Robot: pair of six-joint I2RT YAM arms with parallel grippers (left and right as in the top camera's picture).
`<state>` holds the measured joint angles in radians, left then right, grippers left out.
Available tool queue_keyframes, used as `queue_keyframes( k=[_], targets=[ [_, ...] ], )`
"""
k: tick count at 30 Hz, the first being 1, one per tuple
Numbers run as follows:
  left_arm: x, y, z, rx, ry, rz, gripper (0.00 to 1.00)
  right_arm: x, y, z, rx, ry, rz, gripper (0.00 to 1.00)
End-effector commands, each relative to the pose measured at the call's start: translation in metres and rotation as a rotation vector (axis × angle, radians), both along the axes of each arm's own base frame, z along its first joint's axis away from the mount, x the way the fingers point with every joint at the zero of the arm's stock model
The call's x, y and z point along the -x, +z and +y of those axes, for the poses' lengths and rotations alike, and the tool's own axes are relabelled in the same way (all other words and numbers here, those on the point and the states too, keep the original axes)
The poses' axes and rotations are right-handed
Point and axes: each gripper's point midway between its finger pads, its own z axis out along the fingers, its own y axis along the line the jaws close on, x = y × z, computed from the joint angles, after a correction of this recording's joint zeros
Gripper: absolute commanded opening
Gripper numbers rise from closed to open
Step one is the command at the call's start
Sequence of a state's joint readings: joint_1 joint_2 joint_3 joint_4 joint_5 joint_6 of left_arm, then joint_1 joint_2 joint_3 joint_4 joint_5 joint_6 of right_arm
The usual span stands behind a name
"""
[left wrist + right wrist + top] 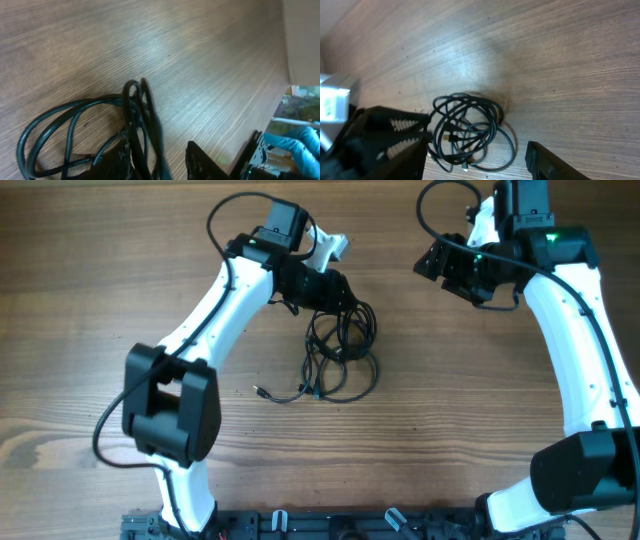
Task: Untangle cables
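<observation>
The cables (340,345) are thin black cords lying in tangled loops mid-table, with one plug end (261,392) trailing to the left. My left gripper (338,292) is down at the top of the bundle. In the left wrist view its jaws stand apart around a few cable strands (142,117), which rest against the left finger (117,162) and leave a gap to the right finger (205,162). My right gripper (430,265) hovers open to the right, away from the cables. The right wrist view shows the bundle (467,130) far below, between that gripper's wide-spread fingers.
A blue-gloved hand (300,145) shows at the far right beyond the table edge, beside a pale panel (302,40). The arm bases and a black rail (330,525) line the front edge of the wooden table (90,260).
</observation>
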<state>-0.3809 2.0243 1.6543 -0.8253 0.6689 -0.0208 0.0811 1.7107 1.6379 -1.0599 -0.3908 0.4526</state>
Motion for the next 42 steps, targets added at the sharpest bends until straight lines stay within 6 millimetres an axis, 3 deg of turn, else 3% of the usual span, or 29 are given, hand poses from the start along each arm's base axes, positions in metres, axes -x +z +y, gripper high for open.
queue_keyframes(
  k=[1,6,25,32,33,34,37,39,40,42],
  targets=[
    [-0.009,-0.022,0.005,-0.071,0.119,0.065,0.29,0.004,-0.005,-0.004,0.041,0.021,0.004,0.68],
    [-0.016,-0.020,0.003,-0.056,0.142,0.053,0.22,0.004,-0.006,-0.004,0.047,0.025,0.002,0.70],
    [-0.026,-0.029,0.017,-0.145,0.243,0.048,0.16,0.007,-0.008,0.006,0.056,0.067,0.000,0.73],
    [-0.014,-0.034,0.016,-0.171,0.228,0.085,0.15,0.007,-0.008,0.007,0.056,0.068,-0.001,0.74],
    [-0.013,-0.034,0.014,-0.171,0.224,0.084,0.13,0.007,-0.008,0.007,0.056,0.068,0.000,0.74],
    [-0.012,-0.034,0.012,-0.171,0.220,0.083,0.04,0.007,-0.008,0.007,0.055,0.069,0.000,0.77],
    [-0.008,-0.034,0.005,-0.169,0.203,0.078,0.04,0.011,-0.007,0.022,0.048,0.106,-0.003,0.79],
    [-0.009,-0.025,-0.002,-0.122,0.187,0.071,0.04,0.014,-0.006,0.036,0.049,0.145,-0.011,0.79],
    [-0.009,-0.011,-0.006,-0.064,0.173,0.075,0.04,0.016,-0.006,0.046,0.047,0.168,-0.017,0.79],
    [-0.015,0.054,-0.003,0.139,0.152,0.058,0.04,0.019,-0.003,0.060,0.017,0.205,-0.027,0.79]
  ],
)
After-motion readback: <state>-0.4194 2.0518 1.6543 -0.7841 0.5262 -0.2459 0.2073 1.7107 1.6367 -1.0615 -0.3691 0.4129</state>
